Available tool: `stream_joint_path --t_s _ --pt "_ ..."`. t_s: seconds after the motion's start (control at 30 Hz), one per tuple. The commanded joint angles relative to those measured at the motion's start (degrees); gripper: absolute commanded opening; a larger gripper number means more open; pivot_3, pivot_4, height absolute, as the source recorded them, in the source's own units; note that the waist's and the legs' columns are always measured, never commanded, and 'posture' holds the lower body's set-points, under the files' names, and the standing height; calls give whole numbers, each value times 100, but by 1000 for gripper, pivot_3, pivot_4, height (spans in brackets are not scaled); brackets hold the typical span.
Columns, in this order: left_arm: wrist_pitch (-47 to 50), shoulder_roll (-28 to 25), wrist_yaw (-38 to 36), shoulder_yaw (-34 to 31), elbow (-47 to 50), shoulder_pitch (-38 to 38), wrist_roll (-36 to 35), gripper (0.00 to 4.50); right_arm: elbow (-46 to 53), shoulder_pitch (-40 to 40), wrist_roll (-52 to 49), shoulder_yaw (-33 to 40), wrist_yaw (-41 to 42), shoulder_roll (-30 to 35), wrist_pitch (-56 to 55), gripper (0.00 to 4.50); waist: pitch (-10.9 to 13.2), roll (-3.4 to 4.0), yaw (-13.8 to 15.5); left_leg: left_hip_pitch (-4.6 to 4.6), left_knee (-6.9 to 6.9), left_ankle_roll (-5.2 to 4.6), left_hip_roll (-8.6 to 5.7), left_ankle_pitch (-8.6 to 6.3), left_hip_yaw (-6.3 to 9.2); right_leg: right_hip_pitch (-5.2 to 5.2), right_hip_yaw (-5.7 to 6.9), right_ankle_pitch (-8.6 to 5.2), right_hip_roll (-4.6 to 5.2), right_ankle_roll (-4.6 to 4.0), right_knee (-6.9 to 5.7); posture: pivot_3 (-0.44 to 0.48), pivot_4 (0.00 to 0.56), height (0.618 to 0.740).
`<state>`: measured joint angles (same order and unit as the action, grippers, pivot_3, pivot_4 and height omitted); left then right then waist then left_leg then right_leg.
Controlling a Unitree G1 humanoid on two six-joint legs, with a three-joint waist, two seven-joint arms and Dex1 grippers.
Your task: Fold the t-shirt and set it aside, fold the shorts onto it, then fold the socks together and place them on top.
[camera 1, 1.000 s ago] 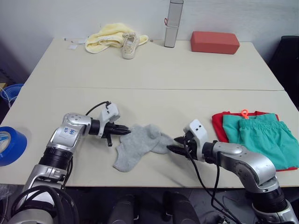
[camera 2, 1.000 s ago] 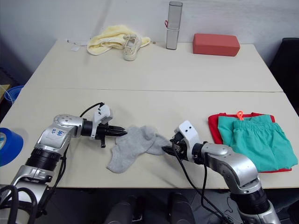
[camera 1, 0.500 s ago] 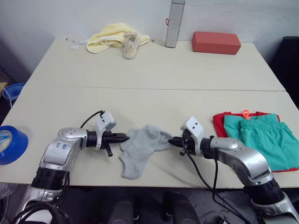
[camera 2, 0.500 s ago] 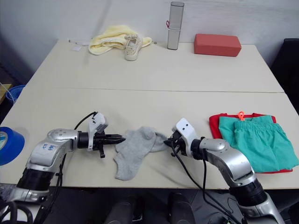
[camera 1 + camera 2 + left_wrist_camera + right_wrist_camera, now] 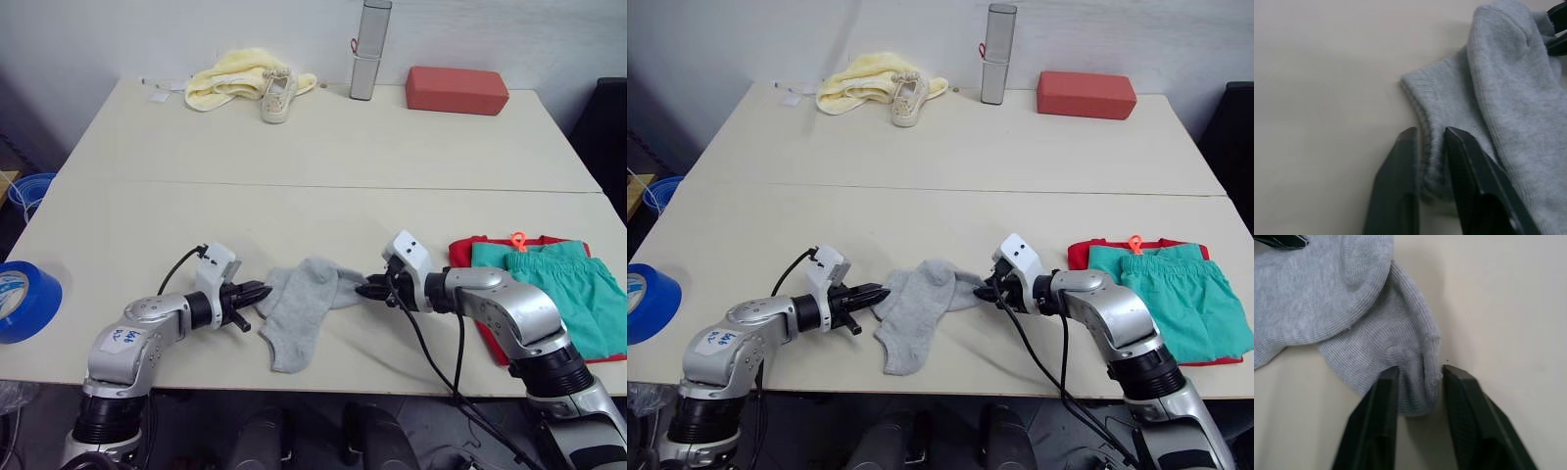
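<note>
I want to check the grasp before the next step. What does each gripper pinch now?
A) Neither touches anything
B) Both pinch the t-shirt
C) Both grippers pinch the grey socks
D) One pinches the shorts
C: the left gripper and the right gripper each close on an edge of the grey socks.

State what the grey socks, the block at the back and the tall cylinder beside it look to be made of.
Socks: soft knit fabric, matte; fine ribbing shows along the cuff. Red block: matte, dull and evenly coloured, perhaps foam or painted wood; the material is uncertain. Tall cylinder: likely clear plastic or glass, given that the wall shows through it.
</note>
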<state>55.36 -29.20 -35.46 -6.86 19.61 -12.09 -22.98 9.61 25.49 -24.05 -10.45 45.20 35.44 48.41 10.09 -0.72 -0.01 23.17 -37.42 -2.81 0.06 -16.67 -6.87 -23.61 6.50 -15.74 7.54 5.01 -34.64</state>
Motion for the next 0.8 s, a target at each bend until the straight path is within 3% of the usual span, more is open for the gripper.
stream_joint_path --t_s 0.03,0.2,0.3,0.47,0.6,0.8 --pt "112 -265 -205 -697 237 120 -496 1954 157 -242 -207 520 757 507 -609 2614 3 4 13 2 0 0 0 0 0 -1 1 0 0 0 1 0 150 740" --pt "749 -1074 -823 -1411 595 775 -1304 3508 87 -291 -598 764 1890 1147 -785 4302 9 11 -44 2 9 -9 1 1 -3 0 -1 0 -4 1 2 0 150 740" --pt "1610 -1113 -810 -1879 935 1099 -2097 4459 -12 208 -815 574 2125 1173 -210 4500 14 17 -45 -3 6 7 7 -5 -2 0 -3 -1 -4 -2 12 0 150 740" --pt "2758 -386 -129 -2004 1264 1170 -2951 4485 -140 983 -862 23 2193 907 515 4500 16 21 -2 -4 5 15 6 -3 5 0 -4 -3 -1 -6 9 0 150 740" --pt "2869 217 700 -1729 1447 1127 -2715 4485 -411 1408 -548 -383 1909 527 634 4500 16 19 17 0 2 15 -1 -3 9 2 -2 -2 2 -5 9 0 150 740" --pt "2767 466 1240 -1300 1545 1173 -2568 4485 -833 1754 -93 -775 1595 -2 420 4500 11 27 16 -2 -1 16 -6 -1 7 2 -2 -2 4 -4 1 0 150 740"
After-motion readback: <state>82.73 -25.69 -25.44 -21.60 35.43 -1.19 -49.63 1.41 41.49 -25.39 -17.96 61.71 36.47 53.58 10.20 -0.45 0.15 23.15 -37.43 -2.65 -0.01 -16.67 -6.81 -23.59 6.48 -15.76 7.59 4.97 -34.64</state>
